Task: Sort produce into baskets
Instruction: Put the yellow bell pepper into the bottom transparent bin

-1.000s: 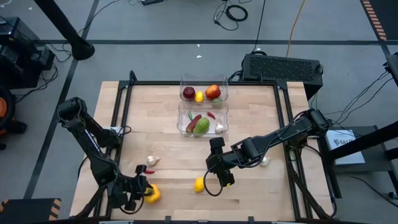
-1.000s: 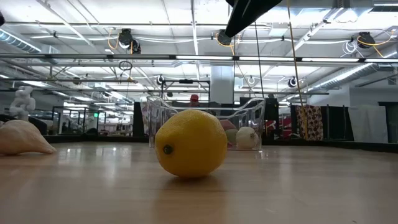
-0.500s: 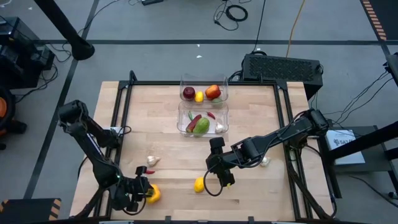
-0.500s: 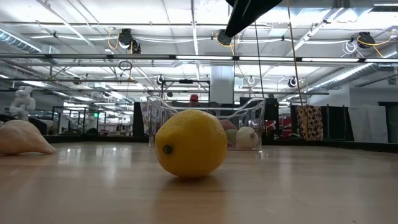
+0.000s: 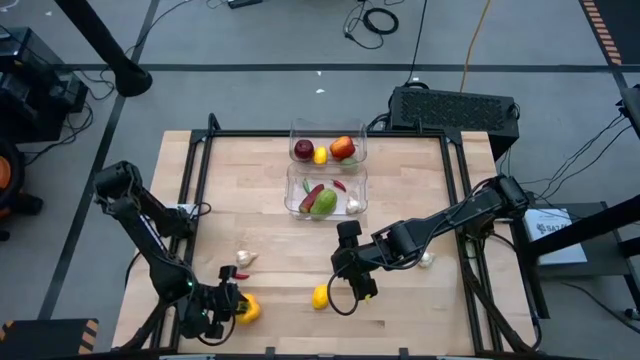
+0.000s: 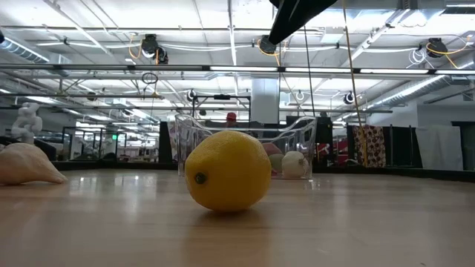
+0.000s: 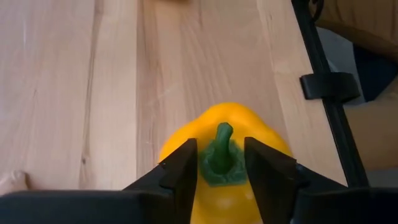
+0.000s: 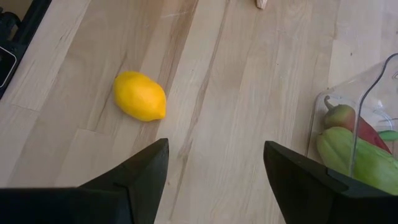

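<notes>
A yellow pepper (image 5: 246, 312) with a green stem lies on the table near its front left; my left gripper (image 5: 226, 306) is closing on it (image 7: 224, 124). A lemon (image 5: 320, 296) rests on the table at front centre and also shows in the low view (image 6: 228, 170). My right gripper (image 5: 350, 268) hovers part open just beyond and right of the lemon (image 8: 140, 95). Two clear baskets stand at the far centre. The far one (image 5: 328, 128) holds apples and a lemon. The near one (image 5: 292, 190) holds a green pepper, chillies and garlic. My left gripper has the pepper's green stem cap (image 7: 219, 163) between its two fingers (image 7: 184, 167), not yet pinched, one on each side. The fingers slant down at it from the table's left. The pepper's body rests on the table.
A garlic bulb (image 5: 245, 258) and a red chilli (image 5: 228, 272) lie just beyond the left gripper. Another garlic bulb (image 5: 427, 259) lies under the right arm. A black box (image 5: 455, 108) stands beyond the far edge. Black rails frame the table's sides.
</notes>
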Motion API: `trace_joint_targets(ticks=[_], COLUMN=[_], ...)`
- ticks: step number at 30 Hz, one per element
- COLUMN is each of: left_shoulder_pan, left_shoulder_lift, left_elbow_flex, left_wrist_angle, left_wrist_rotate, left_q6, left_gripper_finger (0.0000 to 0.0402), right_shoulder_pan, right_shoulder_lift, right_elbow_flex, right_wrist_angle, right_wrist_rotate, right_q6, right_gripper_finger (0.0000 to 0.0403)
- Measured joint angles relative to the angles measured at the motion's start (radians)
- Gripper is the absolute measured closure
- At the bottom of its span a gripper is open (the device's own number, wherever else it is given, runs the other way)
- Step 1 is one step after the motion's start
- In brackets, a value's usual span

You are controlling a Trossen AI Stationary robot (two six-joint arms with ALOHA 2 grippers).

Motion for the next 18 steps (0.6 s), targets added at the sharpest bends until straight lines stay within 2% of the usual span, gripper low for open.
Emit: trace_joint_targets(ticks=[10,18], left_shoulder_pan=[0.002,0.015], left_shoulder_lift=[0.0,0.0], left_elbow_flex=[0.0,0.0], left_wrist_angle=[0.002,0.005], left_wrist_rotate=[-0.036,-0.092], left_q6=[0.001,0.003], left_gripper_finger=[0.0339,0.037], right_shoulder_pan=[0.0,0.0], right_shoulder_lift=[0.0,0.0], right_elbow_flex=[0.0,0.0], right_wrist_angle=[0.0,0.001], right_wrist_rotate=[0.0,0.0], right_q6=[0.0,0.0], right_gripper_finger=[0.0149,0.0149])
